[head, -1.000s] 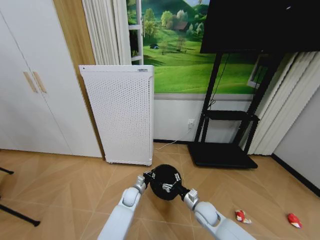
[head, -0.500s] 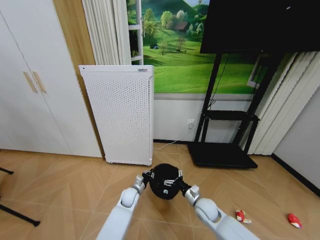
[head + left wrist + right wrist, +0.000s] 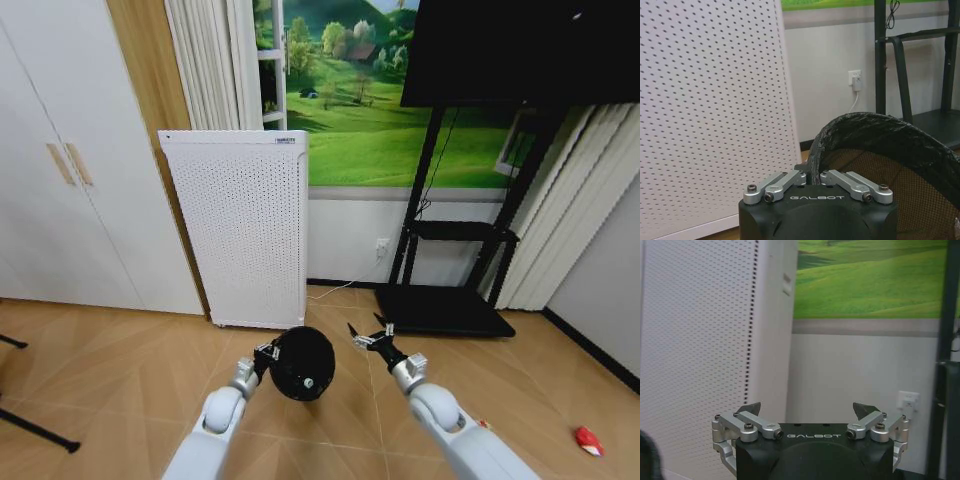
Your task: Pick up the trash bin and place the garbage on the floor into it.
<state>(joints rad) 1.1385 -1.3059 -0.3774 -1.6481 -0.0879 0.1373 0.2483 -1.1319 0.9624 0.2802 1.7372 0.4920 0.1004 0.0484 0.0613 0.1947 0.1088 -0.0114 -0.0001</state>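
Trash bin (image 3: pixel 302 362) hangs above the floor (image 3: pixel 120 370), held by my left gripper (image 3: pixel 812 176), which is closed on its rim with the black liner folded over. I judge the grip thin, so I would keep the bin level and move slowly, mouth up, toward the garbage. To the right, my right gripper (image 3: pixel 371 338) is free, its fingers spread wide, just beside the bin. One red wrapper (image 3: pixel 588 440) lies far right on the herringbone parquet. Behind stand white cabinet doors (image 3: pixel 60 170), a white perforated appliance (image 3: pixel 240 230) and a black TV stand (image 3: pixel 450 280).
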